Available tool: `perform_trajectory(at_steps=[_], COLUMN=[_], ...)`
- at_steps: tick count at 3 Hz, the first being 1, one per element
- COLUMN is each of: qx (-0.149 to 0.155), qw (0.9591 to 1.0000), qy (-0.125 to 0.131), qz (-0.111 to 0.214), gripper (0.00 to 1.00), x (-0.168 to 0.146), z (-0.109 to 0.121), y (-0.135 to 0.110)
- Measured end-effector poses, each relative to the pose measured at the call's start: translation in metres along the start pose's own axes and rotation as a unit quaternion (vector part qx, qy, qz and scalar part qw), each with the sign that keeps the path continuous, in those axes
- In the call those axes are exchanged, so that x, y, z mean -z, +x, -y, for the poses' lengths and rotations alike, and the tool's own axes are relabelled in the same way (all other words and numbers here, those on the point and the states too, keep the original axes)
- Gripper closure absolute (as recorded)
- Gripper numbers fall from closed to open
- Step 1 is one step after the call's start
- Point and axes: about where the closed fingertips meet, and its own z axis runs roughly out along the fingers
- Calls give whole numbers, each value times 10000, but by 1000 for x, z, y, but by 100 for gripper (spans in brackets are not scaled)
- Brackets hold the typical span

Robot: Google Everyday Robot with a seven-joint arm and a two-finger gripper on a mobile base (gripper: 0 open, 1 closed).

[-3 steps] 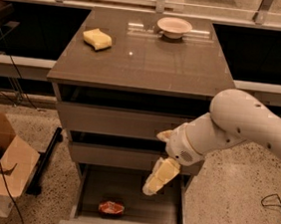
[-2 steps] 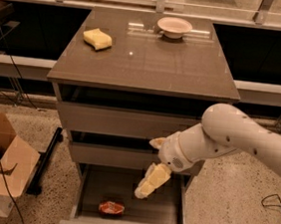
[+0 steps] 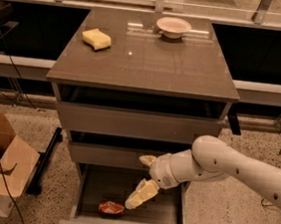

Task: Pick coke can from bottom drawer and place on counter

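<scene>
The bottom drawer [image 3: 166, 210] is pulled open at 6 o'clock of the cabinet, under two shallower shut drawers. The coke can [image 3: 112, 208] lies on its side on the drawer floor, toward the front left, near the front panel. The arm [image 3: 230, 166] comes in from 3 o'clock and bends down into the drawer. The end effector [image 3: 133, 202] points toward 7 o'clock, and its tip is just beside the can's right end, perhaps touching it. It is fully open. It has not lifted the can.

On the table [image 3: 150, 67], a yellow sponge [image 3: 96, 39] sits at 10 o'clock and a white bowl [image 3: 173, 26] at 12 o'clock by the back edge, well apart. An open cardboard box [image 3: 2, 167] stands on the floor at 9 o'clock of the drawer.
</scene>
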Motion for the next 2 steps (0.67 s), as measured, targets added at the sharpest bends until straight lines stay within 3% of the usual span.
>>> perform_trajectory(at_steps=[1, 2], qx=[-479, -482], qw=[9983, 9982], qy=[-320, -325], qz=[124, 125], gripper=[0, 0], x=[-37, -37], z=[5, 5], y=[40, 41])
